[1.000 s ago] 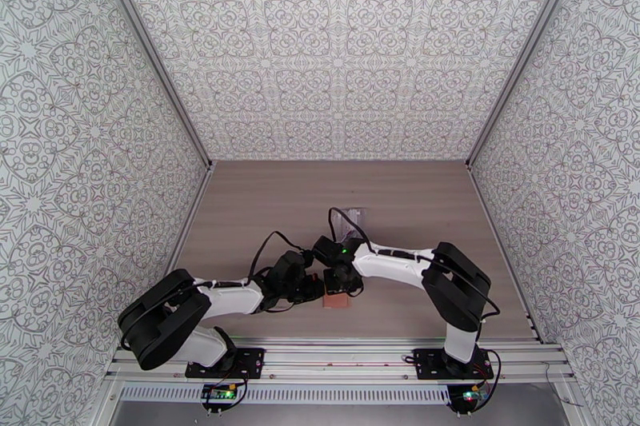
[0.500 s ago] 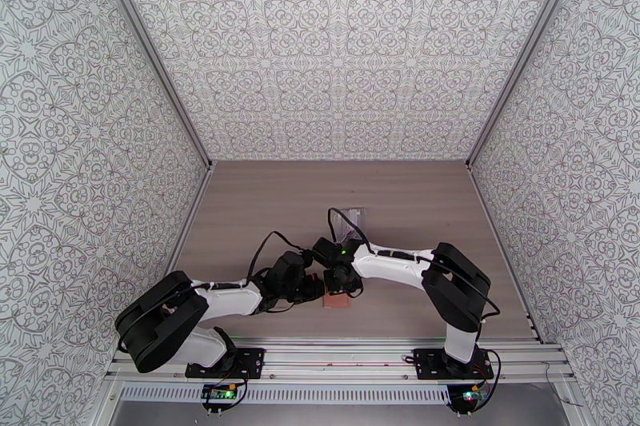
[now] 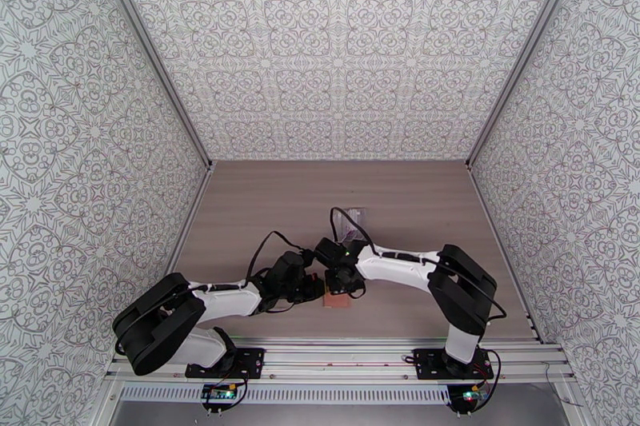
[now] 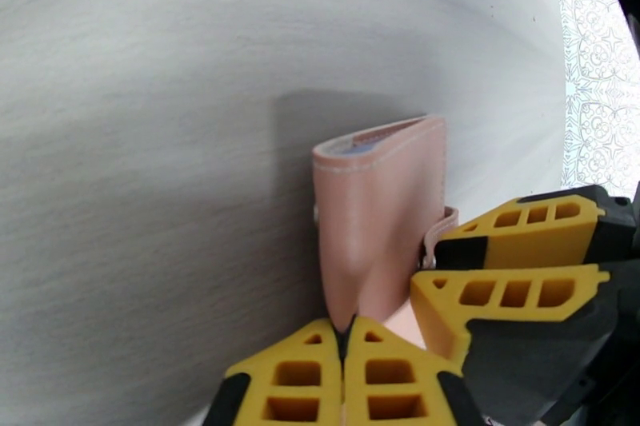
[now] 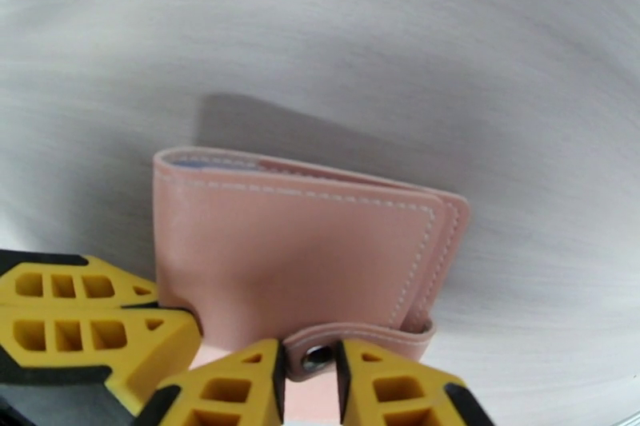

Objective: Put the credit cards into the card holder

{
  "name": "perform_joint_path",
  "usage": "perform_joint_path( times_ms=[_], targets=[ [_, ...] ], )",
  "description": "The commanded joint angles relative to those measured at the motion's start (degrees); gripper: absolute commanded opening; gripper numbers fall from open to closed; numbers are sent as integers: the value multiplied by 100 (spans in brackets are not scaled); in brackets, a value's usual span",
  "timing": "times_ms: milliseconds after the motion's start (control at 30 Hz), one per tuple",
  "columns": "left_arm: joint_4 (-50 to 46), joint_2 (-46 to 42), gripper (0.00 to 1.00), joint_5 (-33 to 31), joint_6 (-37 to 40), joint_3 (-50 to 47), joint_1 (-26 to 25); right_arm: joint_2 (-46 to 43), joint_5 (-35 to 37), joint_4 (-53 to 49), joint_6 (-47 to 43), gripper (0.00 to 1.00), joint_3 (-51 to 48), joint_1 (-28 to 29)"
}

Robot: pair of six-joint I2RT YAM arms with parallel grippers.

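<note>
Looks nearly done: pinkish-brown folded leather card holder point(image 5: 296, 260) stands on the bench point(image 5: 400, 36), blue credit card point(image 5: 276, 165) edge tucked inside. Your left claw point(image 4: 344, 336) pinches its cover, right claw point(image 5: 307, 356) is open around its snap tab point(image 4: 438, 232); snapping shut looks left.

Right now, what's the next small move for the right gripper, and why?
Probably close the right gripper on the snap tab. The card holder is folded shut, the left gripper pinches its edge, and the tab sits between the right jaws; gripping it likely lets the holder be opened.
</note>
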Motion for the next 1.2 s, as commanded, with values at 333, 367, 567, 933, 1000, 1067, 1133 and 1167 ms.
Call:
perform_joint_path(
  times_ms=[333,367,567,933,1000,1067,1133,1167],
  targets=[
    [-415,-32,0,-134,47,-101,-23,-512,287,-171,41,27,-291,-237],
    [-403,-32,0,-134,41,-97,-23,-518,381,-237,30,29,-288,-258],
    [-404,-41,0,-130,43,-108,-26,-539,436,-263,-4,31,-508,-382],
    [-399,-67,0,-134,38,-108,-26,-821,353,-167,-54,17,-601,-412],
    [-401,-98,0,-146,35,-113,-26,-935,328,-201,-98,9,-584,-412],
    [-453,-143,16,-166,43,-79,-31,-1082,260,-234,-125,2,-562,-412],
    [-653,-260,33,-243,89,-15,-25,-1260,96,-216,-134,0,-561,-409],
    [-848,-368,41,-321,142,33,-30,-1383,-46,-156,-143,0,-565,-410]
  ],
)
